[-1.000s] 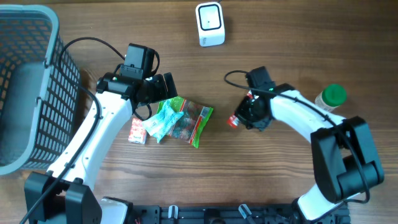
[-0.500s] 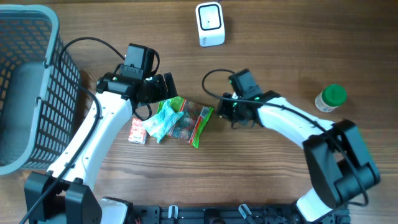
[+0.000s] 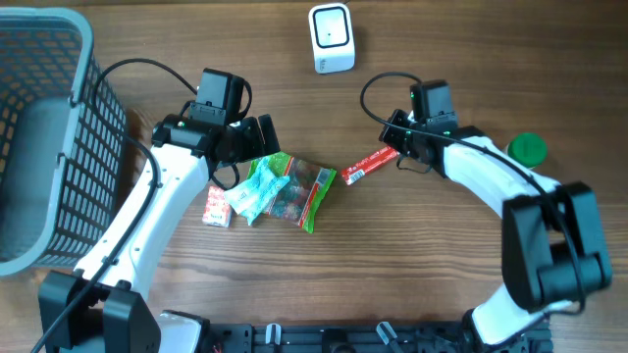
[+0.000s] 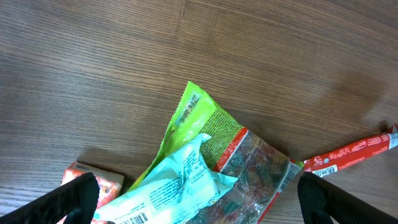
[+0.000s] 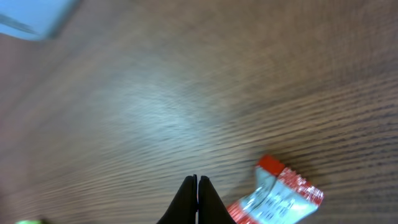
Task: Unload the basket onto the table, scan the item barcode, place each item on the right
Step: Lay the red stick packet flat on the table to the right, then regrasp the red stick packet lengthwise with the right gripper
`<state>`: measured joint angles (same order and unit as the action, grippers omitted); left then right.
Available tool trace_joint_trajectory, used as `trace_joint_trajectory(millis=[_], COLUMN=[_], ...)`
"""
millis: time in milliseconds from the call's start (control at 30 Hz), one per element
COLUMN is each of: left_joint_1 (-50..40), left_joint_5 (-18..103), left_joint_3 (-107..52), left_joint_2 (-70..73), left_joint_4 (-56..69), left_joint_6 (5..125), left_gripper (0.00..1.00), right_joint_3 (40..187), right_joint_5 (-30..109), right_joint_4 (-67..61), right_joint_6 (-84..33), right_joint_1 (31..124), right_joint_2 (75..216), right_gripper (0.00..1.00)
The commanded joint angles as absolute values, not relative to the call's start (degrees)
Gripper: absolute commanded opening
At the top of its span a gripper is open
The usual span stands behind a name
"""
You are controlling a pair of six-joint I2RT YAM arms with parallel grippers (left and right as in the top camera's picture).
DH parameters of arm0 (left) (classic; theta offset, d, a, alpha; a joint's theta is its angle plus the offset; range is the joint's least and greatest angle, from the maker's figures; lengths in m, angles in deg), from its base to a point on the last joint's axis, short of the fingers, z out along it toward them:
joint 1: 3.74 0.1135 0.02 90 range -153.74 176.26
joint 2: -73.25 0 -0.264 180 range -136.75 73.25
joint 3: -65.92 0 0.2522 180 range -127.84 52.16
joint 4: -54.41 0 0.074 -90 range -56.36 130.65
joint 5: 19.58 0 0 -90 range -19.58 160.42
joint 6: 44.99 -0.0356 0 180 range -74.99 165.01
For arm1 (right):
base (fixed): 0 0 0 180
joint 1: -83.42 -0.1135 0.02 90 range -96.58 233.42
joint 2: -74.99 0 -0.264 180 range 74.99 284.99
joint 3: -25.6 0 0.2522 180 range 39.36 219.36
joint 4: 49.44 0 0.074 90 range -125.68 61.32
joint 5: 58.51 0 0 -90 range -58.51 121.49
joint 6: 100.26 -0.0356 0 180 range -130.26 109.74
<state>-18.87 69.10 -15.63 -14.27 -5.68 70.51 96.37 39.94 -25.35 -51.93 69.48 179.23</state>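
Wooden table [image 3: 471,59], listed from near edge to far. Orange carton [image 3: 217,206] and green pouch [image 3: 306,191] lay left of centre, under the left gripper [image 3: 253,147], its fingers spread wide. Red stick packet [image 3: 370,166] lay near centre, long axis diagonal, one end toward the near left corner, the other beside the right gripper [image 5: 196,198], fingers pressed together; contact could not be told. White scanner [image 3: 331,37] stood by the far edge.

A mock shop checkout on a wooden table [image 3: 432,284]: a white barcode scanner [image 3: 331,37], a grey mesh shopping basket [image 3: 93,167] to its left, a green snack packet [image 3: 299,191] and red snack stick [image 3: 369,166] in front of it.
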Motion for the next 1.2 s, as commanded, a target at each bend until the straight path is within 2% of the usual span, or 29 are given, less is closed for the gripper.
trace_joint_trajectory(millis=[0,133,233,500,667,800,900,933,1033,1167], left_joint_1=[-18.72,-18.72,-18.72,-18.72,-18.72,-18.72,-18.72,-18.72,-18.72,-18.72], left_joint_5=[69.88,69.88,69.88,69.88,69.88,69.86,69.88,69.88,69.88,69.88], left_joint_3=[-16.33,-16.33,-16.33,-16.33,-16.33,-16.33,-16.33,-16.33,-16.33,-16.33], left_joint_2=[-14.08,-14.08,-14.08,-14.08,-14.08,-14.08,-14.08,-14.08,-14.08,-14.08], left_joint_4=[-5.68,-5.68,-5.68,-5.68,-5.68,-5.68,-5.68,-5.68,-5.68,-5.68], left_joint_6=[69.42,69.42,69.42,69.42,69.42,69.42,69.42,69.42,69.42,69.42], left_gripper=[1.0,1.0,1.0,1.0,1.0,1.0,1.0,1.0,1.0,1.0], right_joint_3=[96.66,96.68,96.68,96.68,98.25,103.43,105.68,105.66,104.44,101.38], right_joint_5=[36.05,34.0,32.53,33.39,41.8,41.65,41.67,41.41,40.97,40.97], right_joint_4=[-25.31,-19.23,-9.75,4.72,9.2,15.74,17.66,17.38,16.2,15.8], right_joint_6=[-49.97,-43.23,-42.88,-40.02,-22.64,-13.16,-10.29,-10.05,-6.34,0.02], right_joint_1=[69.24,69.7,70.84,71.16,71.23,71.62,71.62,71.62,71.6,71.6], right_joint_2=[182.51,180.63,177.03,175.26,174.88,174.19,174.16,174.19,174.36,174.4], right_gripper=[0.04,0.05,0.04,0.04,0.05,0.14,0.33,0.33,0.23,0.23])
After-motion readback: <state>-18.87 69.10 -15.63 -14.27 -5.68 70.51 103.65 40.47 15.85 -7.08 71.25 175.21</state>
